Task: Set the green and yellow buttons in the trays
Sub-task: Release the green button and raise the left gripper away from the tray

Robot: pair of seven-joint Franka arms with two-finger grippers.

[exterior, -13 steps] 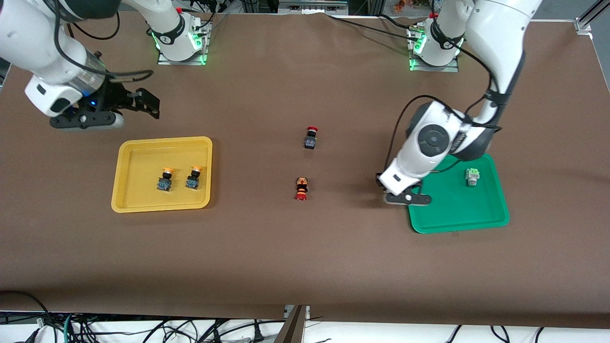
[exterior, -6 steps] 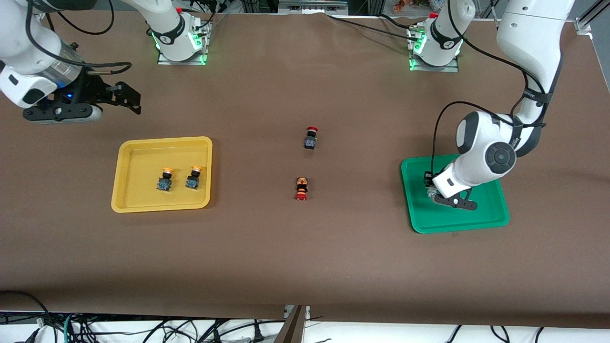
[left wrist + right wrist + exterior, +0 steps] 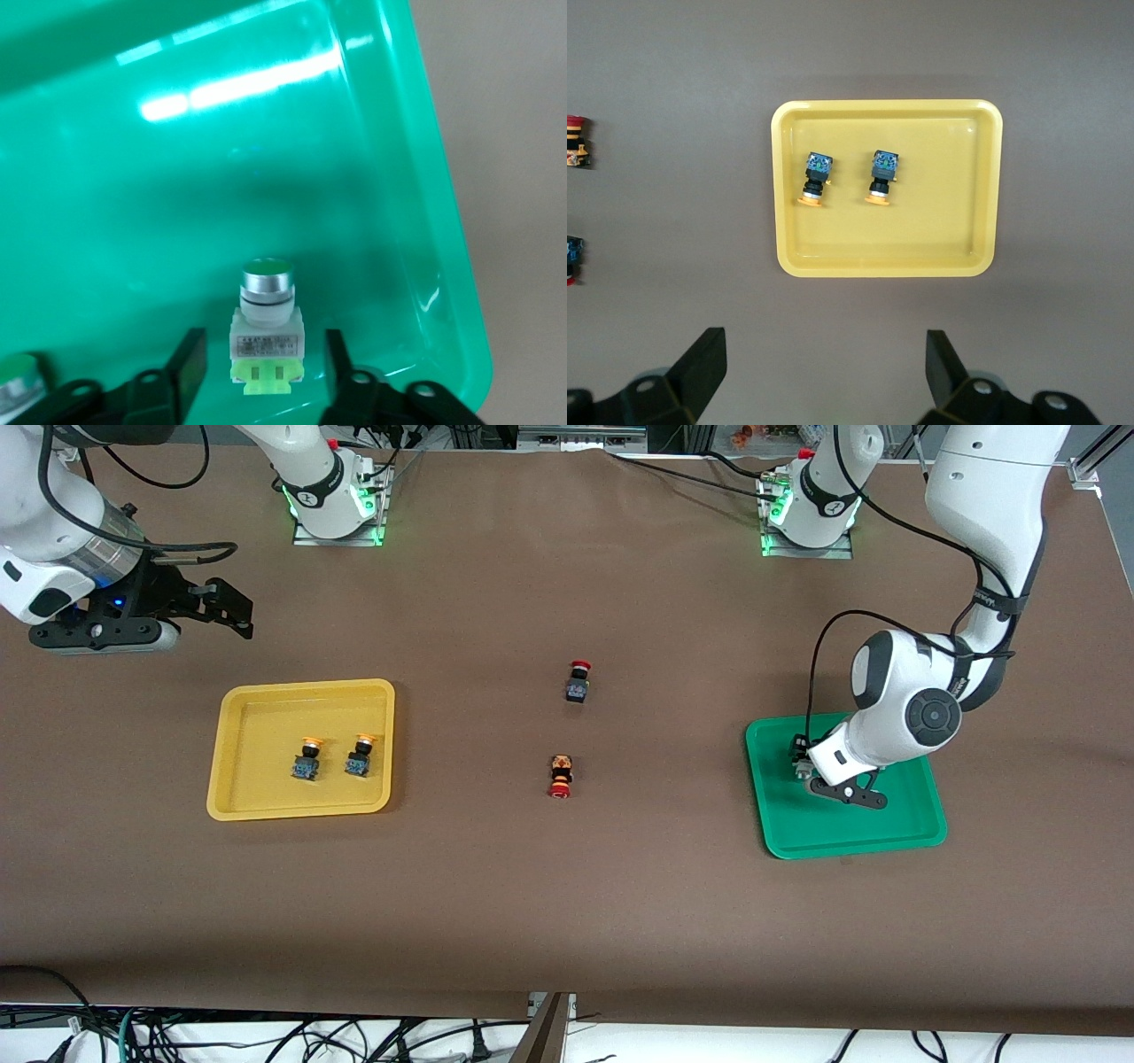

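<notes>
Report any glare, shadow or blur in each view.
Left wrist view: bright streaks of glare on the green tray, and the green button is slightly soft. Front view: a faint shadow under the left arm beside the tray. Right wrist view: even light on the yellow tray, no glare.

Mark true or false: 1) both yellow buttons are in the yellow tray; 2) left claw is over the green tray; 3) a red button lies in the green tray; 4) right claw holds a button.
1) True: both yellow buttons lie in the yellow tray.
2) True: the left claw is low over the green tray, a green button between its fingers.
3) False: both red buttons lie on the table between the trays.
4) False: the right claw is open and empty.
</notes>
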